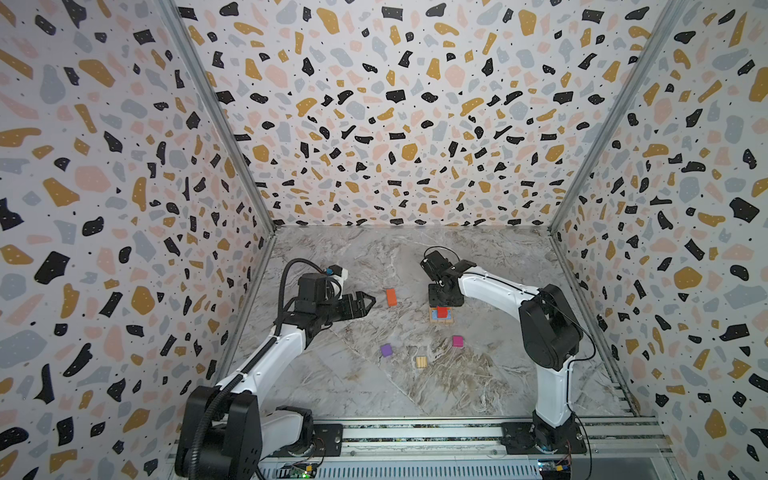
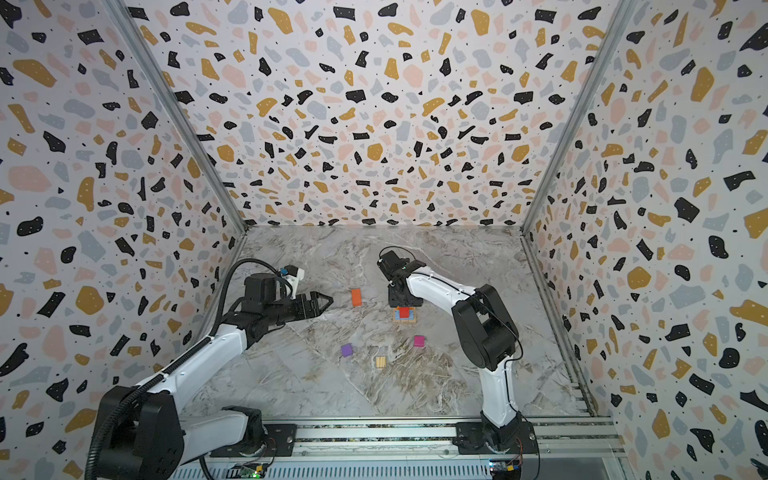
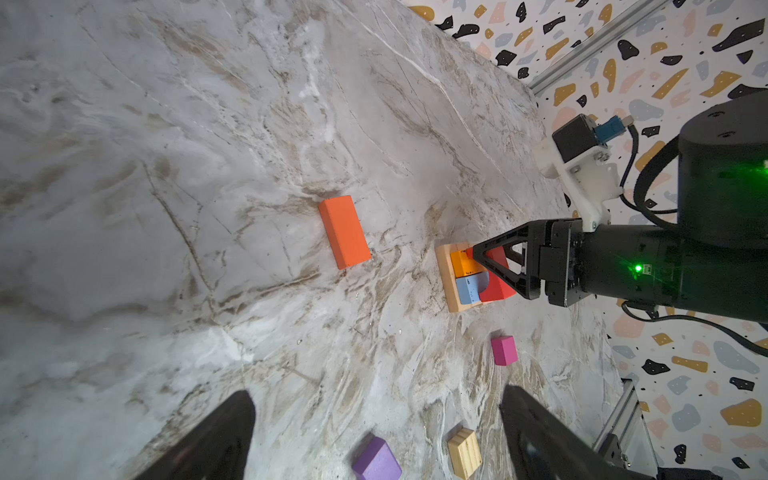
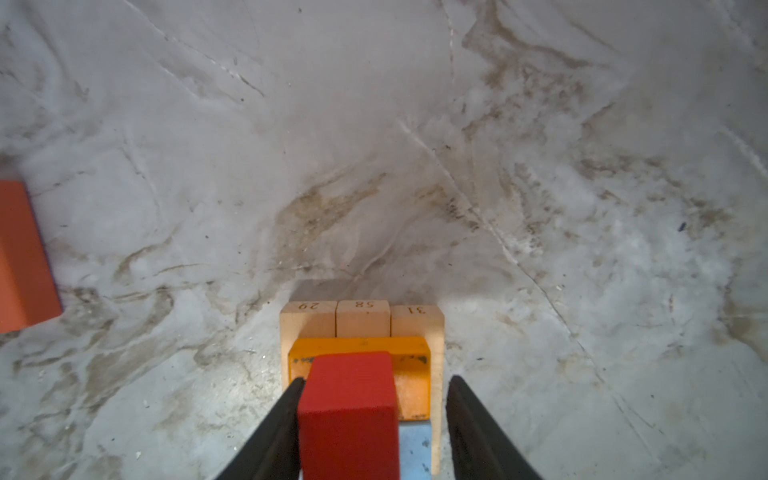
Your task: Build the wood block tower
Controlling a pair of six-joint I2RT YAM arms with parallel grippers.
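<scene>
The tower point(image 1: 441, 318) point(image 2: 404, 316) stands mid-table: a tan plank base point(image 4: 361, 318), then an orange block point(image 4: 411, 361) beside a blue one point(image 3: 467, 291). A red block point(image 4: 349, 407) rests on that layer. My right gripper point(image 4: 376, 382) point(image 1: 441, 308) points down around the red block with its jaws open. One finger touches the block and the other stands apart with a clear gap. My left gripper point(image 1: 372, 302) point(image 3: 376, 409) hovers wide open and holds nothing, to the left of the tower. A purple cube point(image 1: 386, 350) point(image 3: 377, 461) lies loose in front.
An orange-red flat block point(image 1: 391, 297) point(image 3: 344, 232) lies between my left gripper and the tower. A magenta cube point(image 1: 457, 341) and a small tan block point(image 1: 421, 362) sit on the marble in front of the tower. Patterned walls close three sides.
</scene>
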